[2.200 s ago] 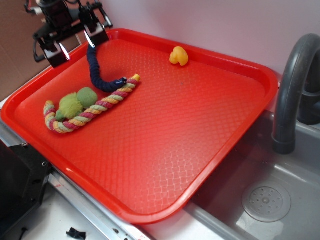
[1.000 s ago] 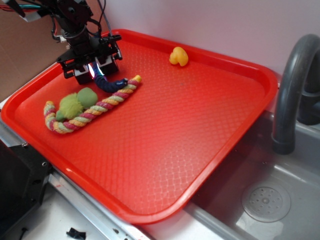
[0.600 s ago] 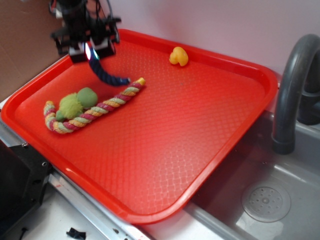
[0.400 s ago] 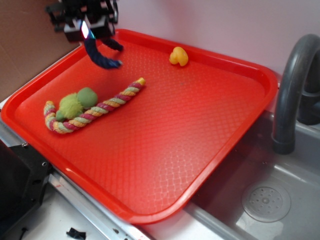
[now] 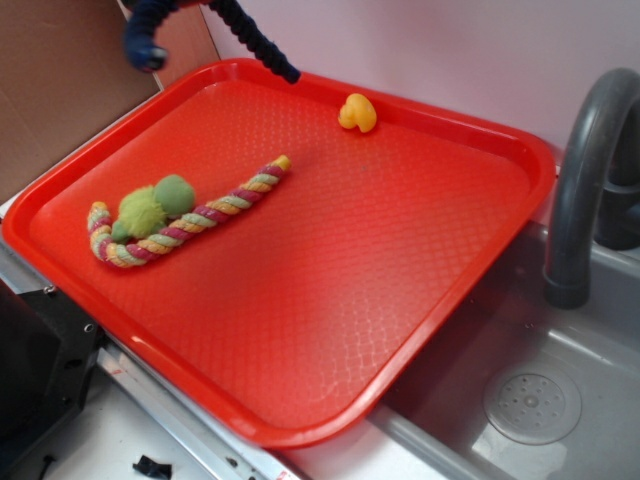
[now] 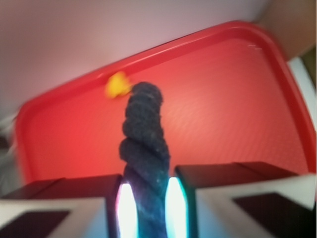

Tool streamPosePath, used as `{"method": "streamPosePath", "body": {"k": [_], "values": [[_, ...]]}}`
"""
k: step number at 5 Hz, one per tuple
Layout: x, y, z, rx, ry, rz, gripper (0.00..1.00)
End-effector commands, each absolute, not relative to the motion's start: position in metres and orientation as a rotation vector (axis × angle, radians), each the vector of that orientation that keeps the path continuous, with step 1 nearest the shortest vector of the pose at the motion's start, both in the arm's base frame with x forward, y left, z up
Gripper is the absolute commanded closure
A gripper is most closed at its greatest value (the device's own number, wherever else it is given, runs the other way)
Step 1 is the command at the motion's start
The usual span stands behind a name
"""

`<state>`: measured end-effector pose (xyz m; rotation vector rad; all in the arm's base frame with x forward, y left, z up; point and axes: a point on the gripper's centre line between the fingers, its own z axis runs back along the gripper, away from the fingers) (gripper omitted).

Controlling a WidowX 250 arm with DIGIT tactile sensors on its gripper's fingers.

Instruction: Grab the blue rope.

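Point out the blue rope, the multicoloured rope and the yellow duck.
blue rope [image 5: 255, 42], exterior view, hanging right strand.
multicoloured rope [image 5: 215, 210], exterior view, middle of its length.
yellow duck [image 5: 357, 112], exterior view, body.

— From my exterior feed, the blue rope [image 5: 255, 38] runs off the top edge above the red tray [image 5: 480, 240]; I can't see the gripper [image 6: 147, 208] there at all.

— And your wrist feed?

— Blurred. The rope's lower end is cut off at the bottom edge between the fingers [image 6: 64, 206], and the yellow thing [image 6: 118, 85] at the tray's rim is a smear.
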<state>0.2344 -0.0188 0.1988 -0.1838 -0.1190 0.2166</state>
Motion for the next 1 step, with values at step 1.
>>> {"method": "streamPosePath", "body": {"k": [1], "values": [[0.2094, -0.0136, 0.2231, -0.103, -0.326, 0.106, 1.0]]}}
